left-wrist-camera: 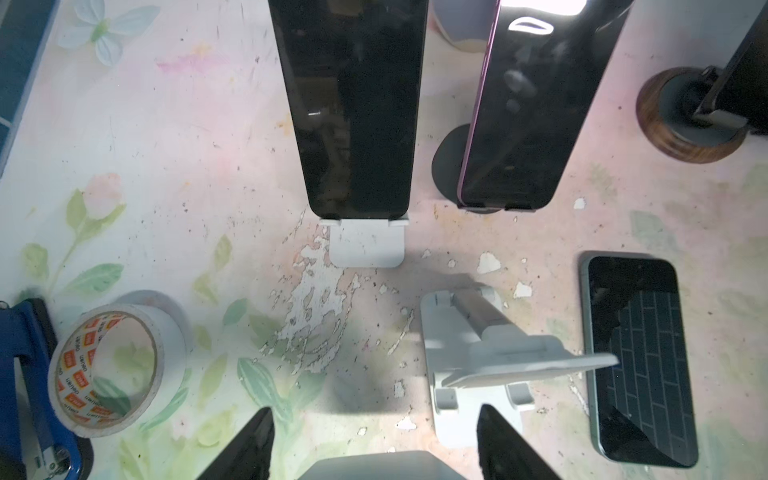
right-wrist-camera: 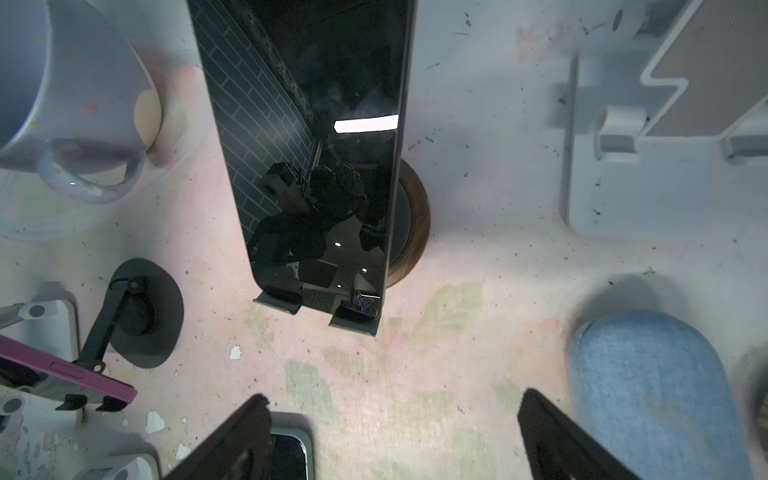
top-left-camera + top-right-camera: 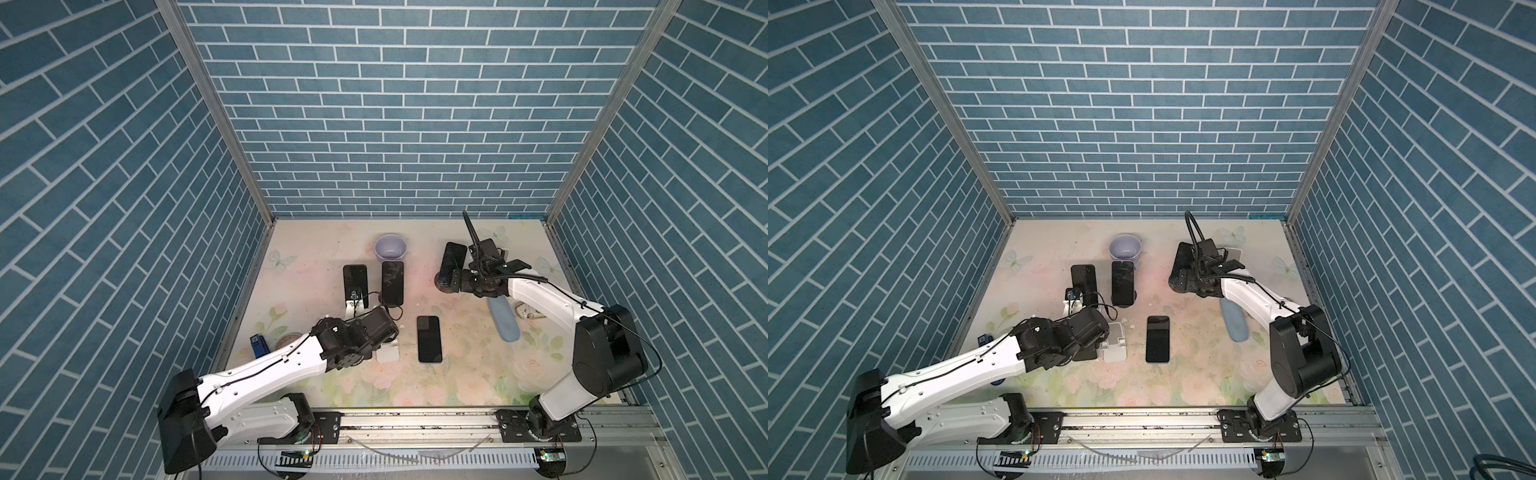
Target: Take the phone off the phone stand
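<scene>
Three dark phones stand upright on stands. The left phone (image 3: 355, 280) rests on a white stand (image 1: 368, 247). A purple-edged phone (image 3: 392, 282) leans on a stand with a black round base (image 1: 451, 166). The right phone (image 2: 320, 145) sits in a stand with a wooden base (image 2: 415, 216). My left gripper (image 1: 376, 440) hovers low in front of the left phone, holding something. The right gripper (image 2: 395, 432) faces the right phone from a short distance, open, with only bare table between its fingers.
Another phone (image 3: 429, 338) lies flat mid-table. An empty white stand (image 1: 478, 353) sits close by my left gripper's finger, and a second one (image 2: 623, 124) at the back right. Also present: lilac mug (image 3: 390, 247), blue fabric case (image 2: 648, 395), tape roll (image 1: 112, 370), blue stapler (image 1: 25, 374).
</scene>
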Controlling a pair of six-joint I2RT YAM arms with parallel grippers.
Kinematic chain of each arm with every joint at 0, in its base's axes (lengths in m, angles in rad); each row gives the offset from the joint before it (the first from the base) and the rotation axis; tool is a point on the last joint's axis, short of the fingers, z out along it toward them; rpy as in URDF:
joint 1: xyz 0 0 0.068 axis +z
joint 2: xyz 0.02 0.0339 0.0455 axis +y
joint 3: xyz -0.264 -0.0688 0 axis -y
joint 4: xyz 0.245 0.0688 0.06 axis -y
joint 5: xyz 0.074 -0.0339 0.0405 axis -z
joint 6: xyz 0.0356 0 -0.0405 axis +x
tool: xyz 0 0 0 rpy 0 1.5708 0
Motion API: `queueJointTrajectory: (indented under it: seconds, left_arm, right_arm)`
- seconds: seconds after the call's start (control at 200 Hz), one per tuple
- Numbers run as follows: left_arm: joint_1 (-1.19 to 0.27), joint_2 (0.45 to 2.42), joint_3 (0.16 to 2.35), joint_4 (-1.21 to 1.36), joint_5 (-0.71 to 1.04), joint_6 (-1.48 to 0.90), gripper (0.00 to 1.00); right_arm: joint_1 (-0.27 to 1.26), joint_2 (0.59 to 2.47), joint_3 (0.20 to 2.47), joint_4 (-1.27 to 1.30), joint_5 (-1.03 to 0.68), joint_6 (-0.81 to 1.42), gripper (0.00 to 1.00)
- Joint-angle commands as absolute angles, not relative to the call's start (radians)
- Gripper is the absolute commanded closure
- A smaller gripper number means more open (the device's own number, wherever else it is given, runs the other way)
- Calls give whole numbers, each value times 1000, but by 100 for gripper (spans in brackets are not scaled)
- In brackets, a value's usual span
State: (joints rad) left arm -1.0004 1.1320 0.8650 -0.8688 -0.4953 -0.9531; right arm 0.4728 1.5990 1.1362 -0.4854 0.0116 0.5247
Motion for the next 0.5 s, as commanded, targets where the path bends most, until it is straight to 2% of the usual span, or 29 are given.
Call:
queueJointTrajectory:
  seconds: [0.0,0.495]
  left_arm:
    - [-990,1137,852,-892,-466,-966,52]
    - [-930,1097,701,-823,-381,-1000,52]
  right_arm:
    - [474,1579,1189,-495,24,505,6]
    - [474,1569,1198,-496,17,510,6]
